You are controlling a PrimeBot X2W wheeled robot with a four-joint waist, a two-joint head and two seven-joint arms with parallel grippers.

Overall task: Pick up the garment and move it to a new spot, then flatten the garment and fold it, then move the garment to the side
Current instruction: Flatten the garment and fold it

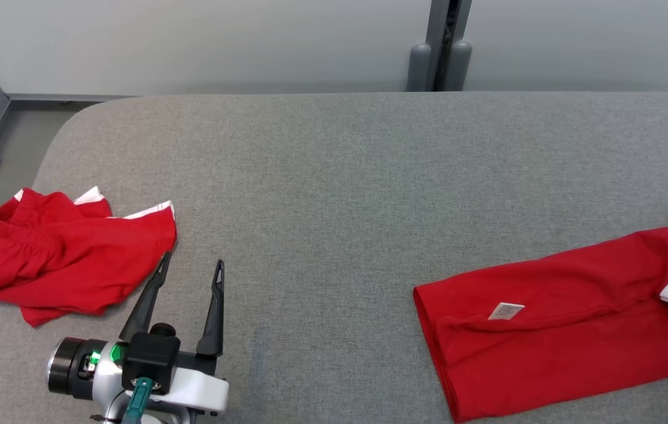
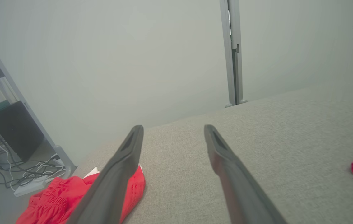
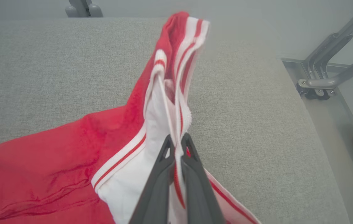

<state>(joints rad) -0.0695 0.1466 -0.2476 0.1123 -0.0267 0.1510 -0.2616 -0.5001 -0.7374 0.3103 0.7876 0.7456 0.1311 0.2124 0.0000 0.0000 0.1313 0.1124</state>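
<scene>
Garment [image 1: 557, 330], red with white trim, lies on the right part of the table [image 1: 334, 176], running partly out of the head view. Right gripper [image 3: 178, 141] is pinched tight on its striped white trim, holding that edge raised off the surface. Left gripper [image 1: 192, 259] stands fully spread and empty, one fingertip just beside crumpled red shorts [image 1: 75, 259].
</scene>
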